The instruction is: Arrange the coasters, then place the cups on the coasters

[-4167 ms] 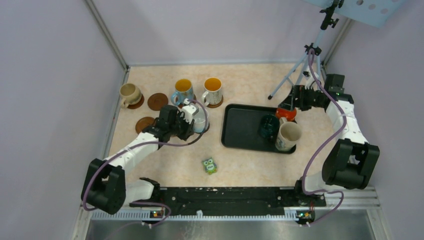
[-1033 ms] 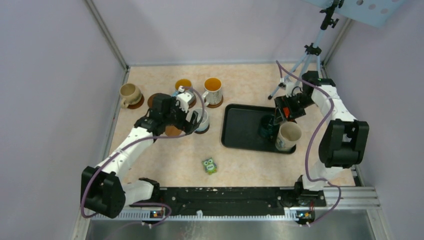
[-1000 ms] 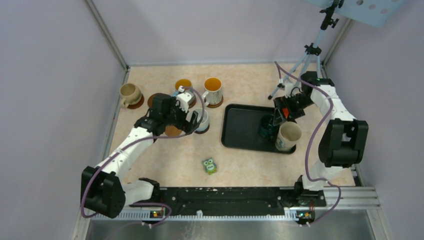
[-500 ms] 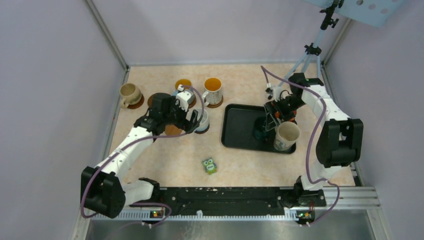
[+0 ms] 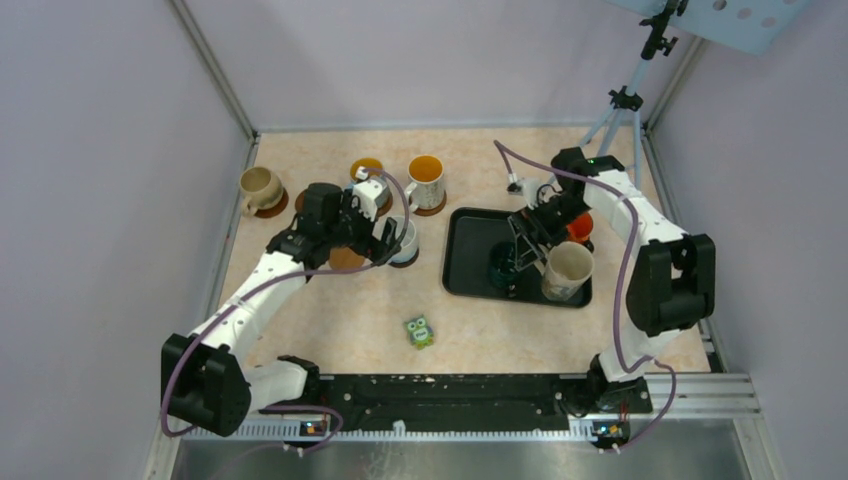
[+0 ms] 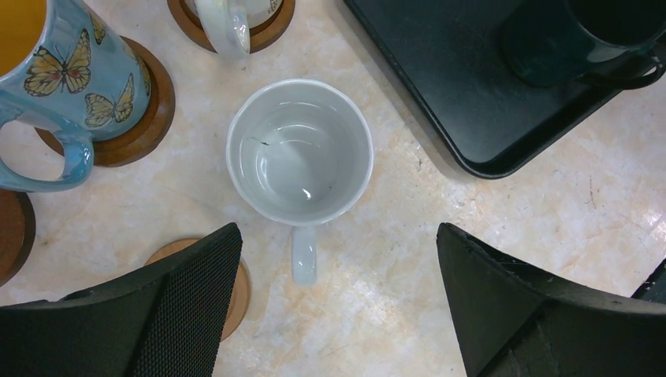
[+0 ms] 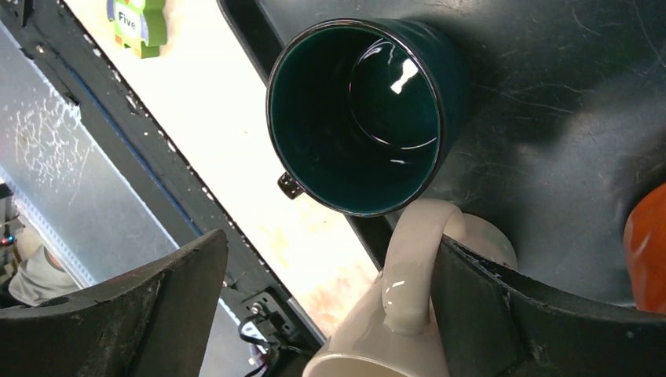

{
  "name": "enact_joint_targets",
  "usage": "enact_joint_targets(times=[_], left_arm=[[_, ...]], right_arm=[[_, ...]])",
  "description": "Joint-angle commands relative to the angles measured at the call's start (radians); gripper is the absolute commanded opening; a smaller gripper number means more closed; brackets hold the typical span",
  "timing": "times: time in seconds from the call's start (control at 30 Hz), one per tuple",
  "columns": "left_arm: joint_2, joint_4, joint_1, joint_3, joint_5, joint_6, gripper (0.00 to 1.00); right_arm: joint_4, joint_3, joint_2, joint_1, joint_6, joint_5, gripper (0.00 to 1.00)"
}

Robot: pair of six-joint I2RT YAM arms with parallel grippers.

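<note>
Overhead and at the wrists: both arms are poised over cups, neither holding anything. Left gripper (image 6: pixel 338 314), fingers spread wide and released, hangs over the plain white mug (image 6: pixel 299 151). This mug stands on a dark coaster beside the left edge of the black tray (image 6: pixel 463 102), with its handle pointing back toward the wrist. A tan coaster (image 6: pixel 240 289) lies just beside it, unoccupied. Right gripper (image 7: pixel 326 310), likewise released, straddles the dark green mug (image 7: pixel 365 118), which stands upright near the middle of the tray's near edge.

Likely faults:
- (a) The cream mug (image 7: pixel 408 322) at the tray's near right corner arches its handle close against the green rim. A descending finger would probably strike that handle and tip the cream mug or drag it over the tray lip.
- (b) The glazed sides look slippery, so a shallow pinch may let either mug twist.
- (c) The butterfly mug (image 6: pixel 63 71), on a darker coaster (image 6: pixel 149 118) close to the white one, could be nudged as the left fingers come down.

Surface: marbled beige, matte, lightly scratched. Surroundings: plain pale walls (image 5: pixel 100 200) on three sides, a tripod (image 5: pixel 620 120) at the far right corner, and a small green owl figure (image 5: pixel 419 332) toward the near edge
</note>
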Motion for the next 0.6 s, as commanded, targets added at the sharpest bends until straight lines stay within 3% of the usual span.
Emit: enact_joint_targets(times=[0.0, 0.57], left_arm=[[-0.003, 0.007, 0.004, 0.046, 0.038, -0.002, 0.99], [0.024, 0.014, 0.004, 0.080, 0.077, -0.029, 0.99]], right_arm=[[-0.006, 0.059, 0.012, 0.047, -0.008, -0.046, 0.92], [0.006, 0.007, -0.030, 0.186, -0.007, -0.015, 0.92]])
